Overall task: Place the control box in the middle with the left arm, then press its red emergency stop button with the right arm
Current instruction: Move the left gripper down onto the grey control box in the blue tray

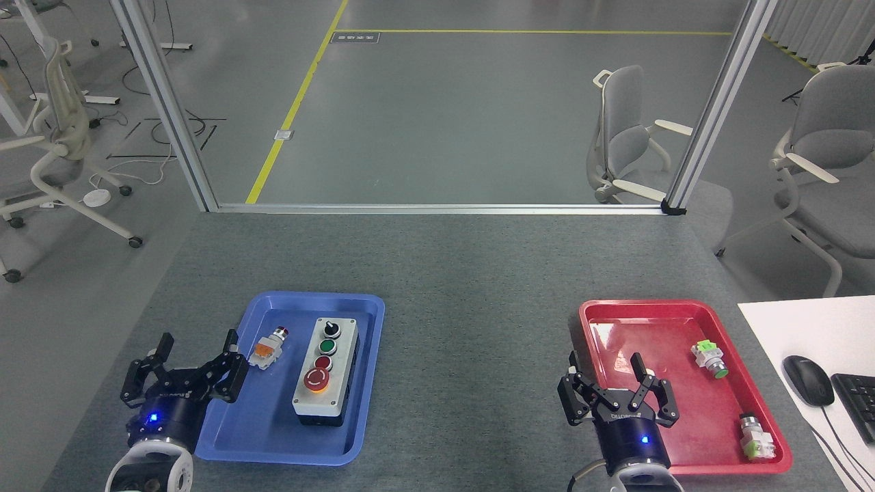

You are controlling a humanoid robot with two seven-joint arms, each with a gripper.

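The control box (326, 371) lies lengthwise in the blue tray (369, 383), light grey on a black base. Its row runs from a black knob at the far end through a green and a small red button to the red emergency stop button (316, 379) with its yellow ring at the near end. My left gripper (195, 352) stands open at the tray's left rim, empty, a hand's width left of the box. My right gripper (607, 372) is open and empty over the left edge of the red tray (656, 318). The middle (478, 355), bare grey tabletop, lies between the trays.
A small loose orange-white push-button (267, 348) lies in the blue tray left of the box. Two green-white push-buttons (709, 359) (756, 437) lie in the red tray. A white desk with a mouse (808, 380) and keyboard (858, 403) stands at right. Office chairs stand beyond the table.
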